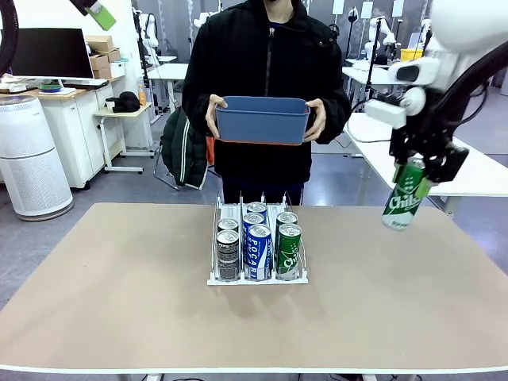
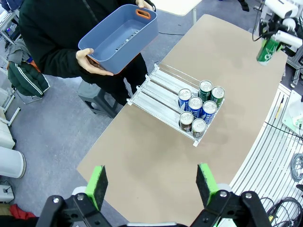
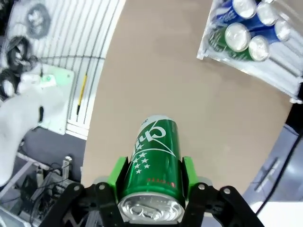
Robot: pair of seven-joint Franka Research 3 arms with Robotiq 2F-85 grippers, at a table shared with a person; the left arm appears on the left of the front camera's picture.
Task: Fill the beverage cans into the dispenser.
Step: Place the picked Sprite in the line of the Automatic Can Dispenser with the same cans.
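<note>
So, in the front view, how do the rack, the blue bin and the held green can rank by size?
1. rack
2. blue bin, but it is farther away, so this is unsure
3. green can, held

Lab: monitor (image 1: 49,52), white worktables (image 1: 476,176), cardboard boxes (image 1: 101,44).

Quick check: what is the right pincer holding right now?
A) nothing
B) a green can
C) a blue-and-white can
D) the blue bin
B: the right pincer has its green pads closed on the sides of a green can with white script.
</note>
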